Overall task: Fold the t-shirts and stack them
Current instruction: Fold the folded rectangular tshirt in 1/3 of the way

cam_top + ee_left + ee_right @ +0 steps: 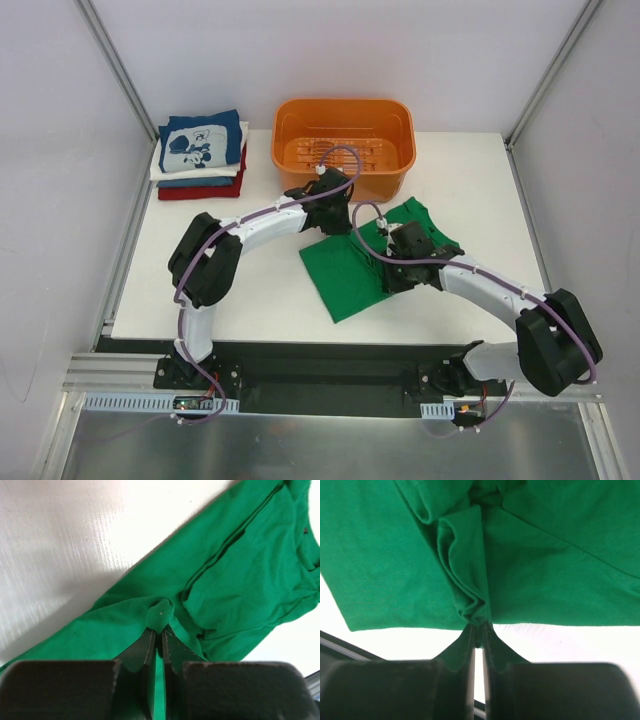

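The bright green t-shirt (352, 270) lies part-folded on the white table, right of centre. My left gripper (336, 222) is at its far edge, shut on a pinched bump of green cloth (160, 614). My right gripper (392, 252) is over the shirt's right side, shut on a bunched fold at its edge (472, 611). A stack of folded shirts (200, 160) sits at the back left: navy with white cartoon print on top, then white, blue-grey and red beneath.
An orange plastic tub (345, 143) stands at the back centre, just behind my left gripper. The table's near edge (300, 343) runs in front of the green shirt. Frame posts stand at the back corners.
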Available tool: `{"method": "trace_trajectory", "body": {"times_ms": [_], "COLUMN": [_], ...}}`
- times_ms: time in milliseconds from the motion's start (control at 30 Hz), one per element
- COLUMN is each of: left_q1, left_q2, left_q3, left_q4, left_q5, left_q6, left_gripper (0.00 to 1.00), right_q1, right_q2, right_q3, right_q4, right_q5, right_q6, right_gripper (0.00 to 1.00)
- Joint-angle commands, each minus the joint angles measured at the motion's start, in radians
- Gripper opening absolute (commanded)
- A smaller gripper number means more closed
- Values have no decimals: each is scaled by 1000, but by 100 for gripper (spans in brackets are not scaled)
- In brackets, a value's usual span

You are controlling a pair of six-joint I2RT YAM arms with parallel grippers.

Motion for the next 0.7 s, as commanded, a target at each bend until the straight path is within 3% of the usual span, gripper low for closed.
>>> {"method": "trace_trajectory", "body": {"times_ms": [0,33,67,100,200,233,300,333,500,667], "left_q1": [2,2,2,2,2,2,2,0,0,-3], "left_q2": [19,22,22,15,-23,-37,-83,-102,-250,-457], "left_q3": [54,57,63,63,51,45,17,6,-124,-339], "left_q4": [6,1,-2,-5,-12,-14,-14,-14,-12,-11], "left_q5": [-2,0,36,43,46,46,49,50,50,-20], "left_q6": [30,37,43,50,70,73,77,77,70,40], "left_gripper": [13,21,33,52,74,99,99,99,99,99], "right_q1": [-12,-13,-12,-13,-13,-13,-13,-12,-13,-10], "right_q2": [25,34,38,43,43,36,6,-6,-115,-190], "right_q3": [12,15,23,27,53,60,81,89,115,109], "right_q4": [-16,-30,-40,-51,-94,-116,-143,-168,-229,-185], "right_q5": [21,45,93,131,185,199,240,256,328,117], "right_q6": [32,37,42,54,69,76,80,82,96,90], "right_gripper": [18,24,42,49,70,78,84,92,97,97]}}
